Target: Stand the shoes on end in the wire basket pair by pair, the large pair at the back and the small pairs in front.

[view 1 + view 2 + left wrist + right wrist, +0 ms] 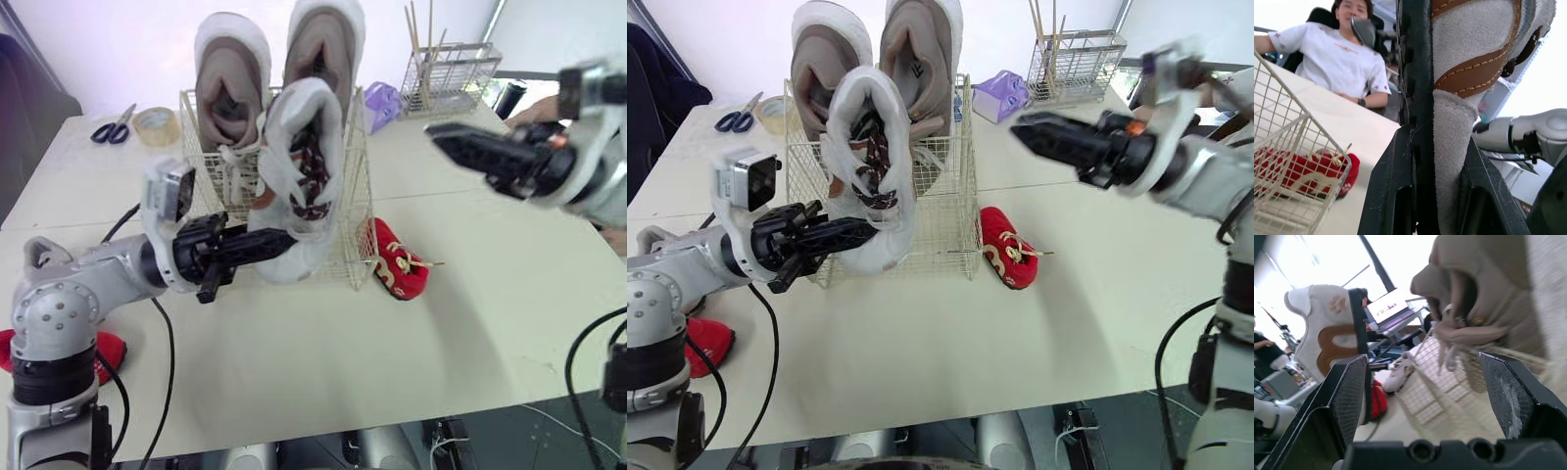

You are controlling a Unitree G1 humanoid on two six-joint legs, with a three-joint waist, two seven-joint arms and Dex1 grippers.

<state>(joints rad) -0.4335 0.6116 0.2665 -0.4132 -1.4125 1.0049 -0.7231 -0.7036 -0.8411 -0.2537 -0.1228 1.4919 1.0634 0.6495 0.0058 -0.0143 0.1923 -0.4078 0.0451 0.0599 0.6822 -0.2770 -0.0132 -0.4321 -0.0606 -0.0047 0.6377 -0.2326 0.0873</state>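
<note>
Left wrist view puts us right on the grip: the left end effector point(261, 245) pinches the white shoe point(304, 147) by its toe end, one finger on the black sole and the other on the suede side. The shoe is upright, heel high, against the front of the wire basket point(350, 253). Its lower end seems to sit outside the front wall rather than inside, though we cannot be sure. To do this step well, we judge the shoe must be lifted until its toe clears the front rim, carried over the free front space, and lowered straight down. It should lean on the shoes behind before the fingers let go, or it may tip out. The right end effector point(1029, 130) hovers with fingers spread above the desk point(470, 323), to the right of the basket, holding nothing. It is near enough to steady the basket wall if needed. The basket holds the large tan pair point(230, 88), standing on end at the back. One red shoe point(397, 259) lies on the desk just beside the basket's right wall, and another red shoe point(707, 343) lies near the desk's left edge. A smaller wire rack point(462, 73) at the back holds thin sticks point(421, 39).
</note>
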